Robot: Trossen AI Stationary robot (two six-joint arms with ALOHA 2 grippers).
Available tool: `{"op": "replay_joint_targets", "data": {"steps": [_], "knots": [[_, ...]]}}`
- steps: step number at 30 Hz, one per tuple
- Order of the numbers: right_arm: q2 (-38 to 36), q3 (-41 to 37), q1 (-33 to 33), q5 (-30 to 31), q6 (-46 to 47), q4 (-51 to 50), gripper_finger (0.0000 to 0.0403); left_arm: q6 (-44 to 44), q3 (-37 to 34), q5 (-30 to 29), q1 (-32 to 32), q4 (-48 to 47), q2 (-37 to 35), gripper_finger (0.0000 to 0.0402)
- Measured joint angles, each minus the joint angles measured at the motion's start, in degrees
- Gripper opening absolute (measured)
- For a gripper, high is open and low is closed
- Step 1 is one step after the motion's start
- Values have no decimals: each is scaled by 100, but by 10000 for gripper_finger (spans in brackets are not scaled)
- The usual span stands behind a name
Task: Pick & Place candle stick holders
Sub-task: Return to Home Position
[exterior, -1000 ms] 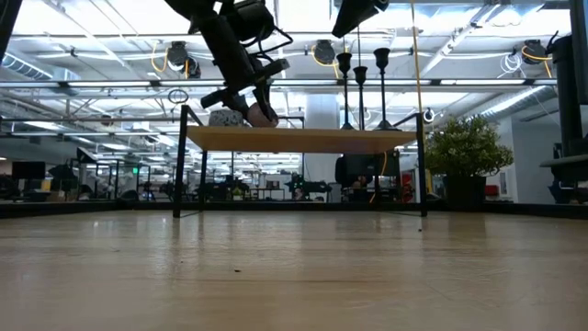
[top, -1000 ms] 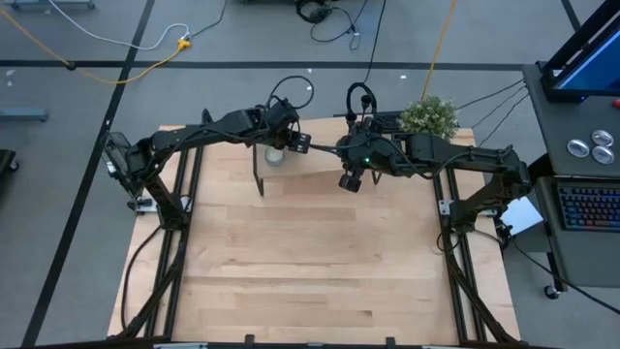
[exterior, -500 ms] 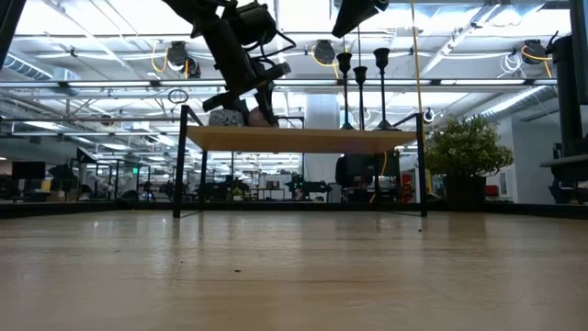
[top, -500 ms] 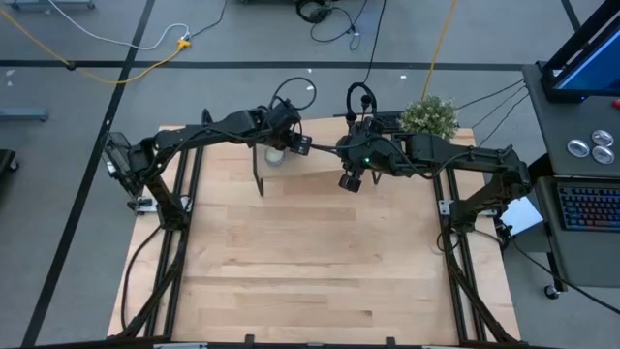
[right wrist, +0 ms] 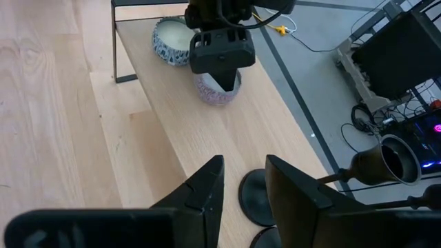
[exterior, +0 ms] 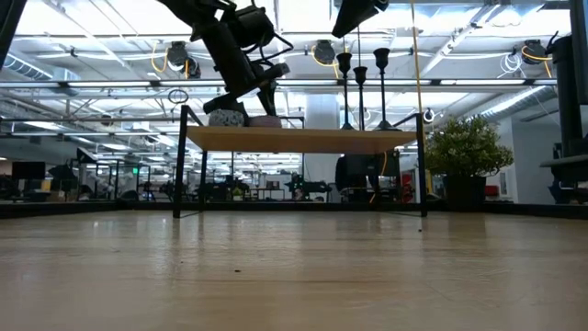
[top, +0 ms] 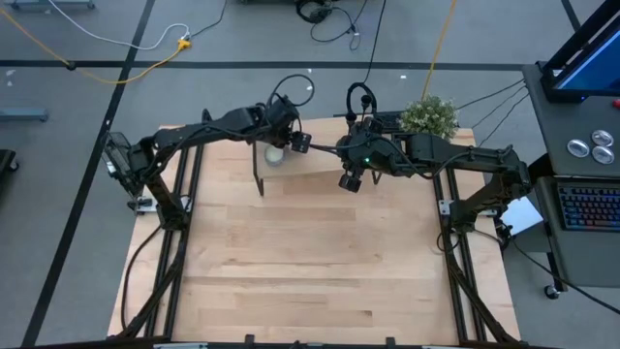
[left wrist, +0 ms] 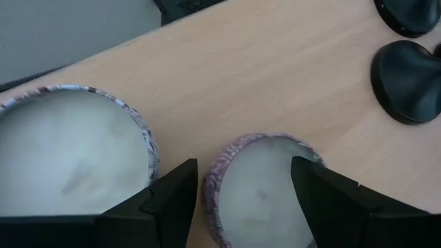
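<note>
Candle stick holders, three in number, stand upright and close together on the shelf, toward its three o'clock end. The shelf occupies the twelve o'clock edge of the table. At the shelf's nine o'clock end the pink candle sits just beside the blue candle.

Change noted: the left gripper, which enclosed the pink candle a second ago, has let go of it. Its jaws stand wide, one outside the candle's rim and one within it, and appear clear of it. The right gripper hovers over the holders' bases, jaws parted, carrying nothing.

Judgement: placing looks complete and both arms need only withdraw. Risk: a left finger clipping the candle rim on retreat.
</note>
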Motion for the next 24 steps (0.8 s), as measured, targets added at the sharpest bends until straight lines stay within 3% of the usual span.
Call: {"op": "replay_joint_targets", "data": {"steps": [8, 24], "knots": [[0, 0, -1, -1, 0, -1, 100, -2, 0, 436, 154, -22, -56, 241], [2, 0, 1, -139, -68, -14, 100, 115, 0, 394, 65, -127, -1105, 241]]}}
